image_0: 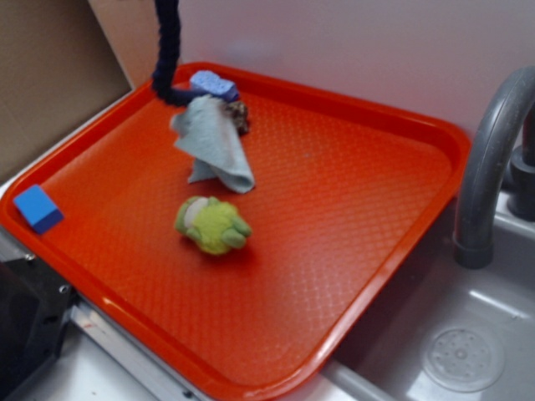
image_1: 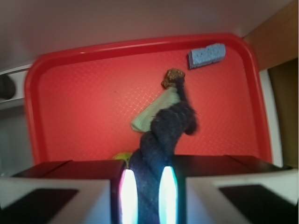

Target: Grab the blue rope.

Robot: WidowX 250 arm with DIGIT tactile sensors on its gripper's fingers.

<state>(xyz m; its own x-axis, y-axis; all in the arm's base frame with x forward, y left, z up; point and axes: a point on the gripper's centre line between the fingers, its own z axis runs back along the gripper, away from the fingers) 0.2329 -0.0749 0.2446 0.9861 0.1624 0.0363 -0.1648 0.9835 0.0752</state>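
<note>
Hanging from the hand [image_1: 148, 196], the blue rope [image_1: 163, 135] is already off the tray for most of its length, so the grab itself is looking pretty much done. In the wrist view the two pads [image_1: 127, 196] are pressing in on either side of the braid, so the hand is closed on the rope, no doubt there. In the outside view the hand itself is sitting out of frame above the top edge; you're only seeing the rope [image_0: 165, 50] dangling down toward the back-left corner of the red tray [image_0: 351, 251].

The lower end is curling right next to the pale blue sponge [image_0: 214, 83] at the tray's back edge, and I can't tell whether the tip is touching the tray or floating just above it. A grey-green cloth [image_0: 213, 142] is draping down from about where the rope ends, with a small brown lump [image_0: 240, 115] beside it. It's looking like the cloth might be snagged on the rope, but that's a guess from how it's sitting.

The green plush toy [image_0: 212, 224] is lying nearer the tray's middle, and the little blue block [image_0: 38, 207] is over at the tray's left edge, both well apart from the rope.

What's left, I'd say: not much, maybe lifting the tail clear.
</note>
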